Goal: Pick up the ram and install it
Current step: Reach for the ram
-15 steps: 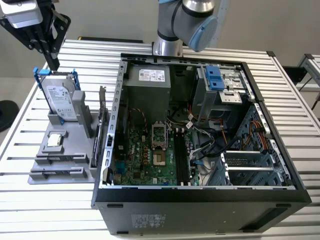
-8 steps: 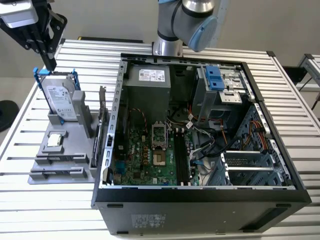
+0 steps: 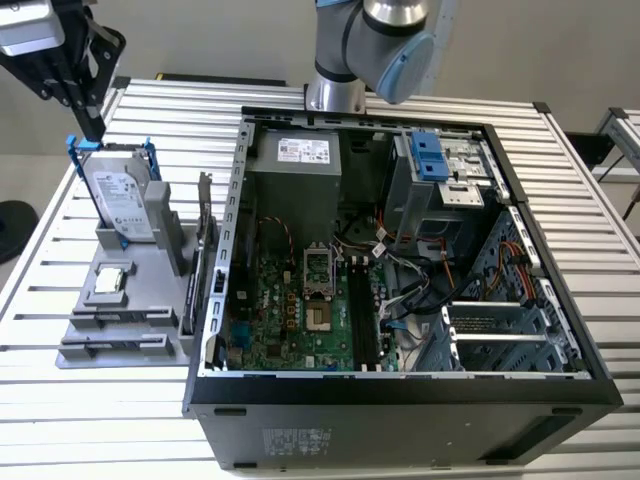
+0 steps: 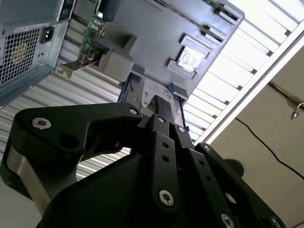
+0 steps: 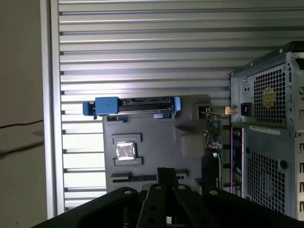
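My gripper [image 3: 94, 128] hangs at the exterior view's far left, just above the top of the hard drive [image 3: 125, 205] that stands in a blue-handled bracket. Its fingers look shut with nothing between them, seen in both wrist views [image 4: 159, 103] [image 5: 166, 172]. A thin dark strip [image 5: 135, 177], which seems to be the ram, lies edge-up in a slot near the front of the grey holder [image 3: 160, 345], partly hidden behind my fingers. Inside the open computer case [image 3: 400, 388], long black memory slots [image 3: 362, 320] run on the motherboard [image 3: 285, 305].
On the grey holder a small square silver chip [image 3: 110, 280] [image 5: 126, 151] lies flat. A green expansion card [image 5: 213, 137] stands between holder and case. The case walls rise above the slatted metal table [image 3: 150, 420]. The arm's base [image 3: 340, 50] stands behind the case.
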